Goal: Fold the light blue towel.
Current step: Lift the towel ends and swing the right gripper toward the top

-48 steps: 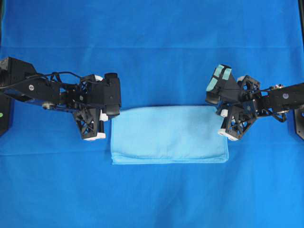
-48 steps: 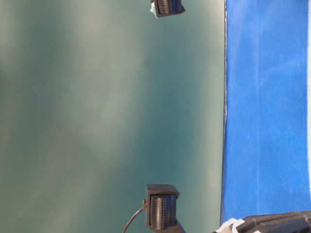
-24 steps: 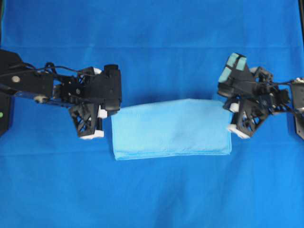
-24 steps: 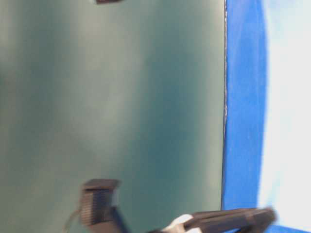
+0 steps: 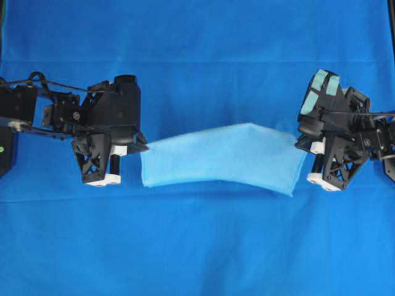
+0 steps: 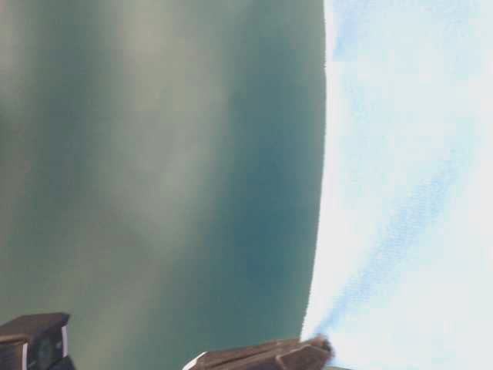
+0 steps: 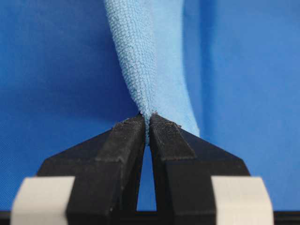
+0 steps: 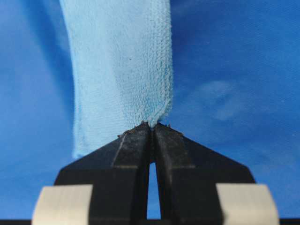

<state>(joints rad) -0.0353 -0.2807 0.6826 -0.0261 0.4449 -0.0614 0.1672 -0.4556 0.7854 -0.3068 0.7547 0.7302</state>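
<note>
So on the left side, the left gripper is clamped tight on the left end of the light blue towel; the left wrist cam shows the black fingertips pinching the nubby cloth right at the tips, with white pads further back on the fingers. The towel itself is folded into a long strip and strung out between the two arms, off the blue table covering for most of its length, with the lower edge drooping toward the right corner. Over on the right, the right gripper is pinched closed on the other end, same deal in its wrist cam: the stitched hem is caught right between the tips. That arm has strips of teal tape on top of it. I can't spot any readable brand, label or writing anywhere. The table-level cam is mostly a blurry greenish wall plus a washed-out pale sheet of towel on its right.
</note>
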